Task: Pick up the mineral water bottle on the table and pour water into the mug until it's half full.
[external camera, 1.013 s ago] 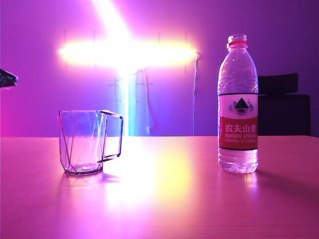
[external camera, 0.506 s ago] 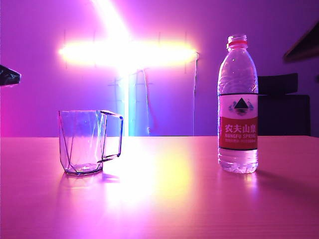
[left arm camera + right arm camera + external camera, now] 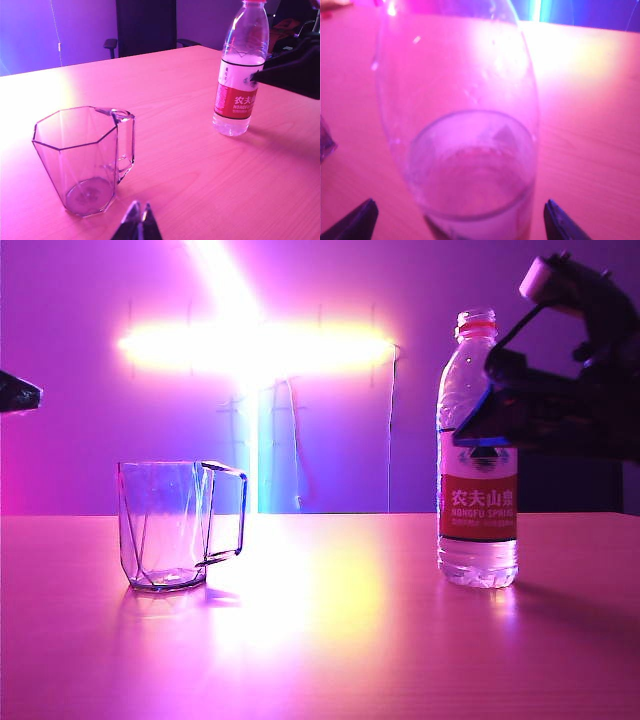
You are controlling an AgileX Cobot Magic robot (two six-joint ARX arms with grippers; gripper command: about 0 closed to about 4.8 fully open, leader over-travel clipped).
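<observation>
The mineral water bottle (image 3: 478, 510) stands upright on the right of the table (image 3: 330, 640), clear with a red neck ring and a white-and-red label. My right gripper (image 3: 480, 412) reaches in from the right at the height of the label's top edge. In the right wrist view the bottle (image 3: 470, 150) fills the space between the wide-open fingertips (image 3: 362, 220), which stand apart from its sides. The clear faceted mug (image 3: 175, 525) stands empty on the left. My left gripper (image 3: 140, 214) hovers shut above the table just beside the mug (image 3: 82, 155), holding nothing.
A bright cross-shaped light (image 3: 250, 345) glares on the back wall. A dark office chair (image 3: 145, 25) stands behind the table's far edge. In the left wrist view the right arm (image 3: 295, 70) shows as a dark shape beside the bottle (image 3: 240, 75).
The right arm has swung down into the exterior view from the upper right corner and now sits at the bottle. Bottle, mug and left gripper have stayed put.
</observation>
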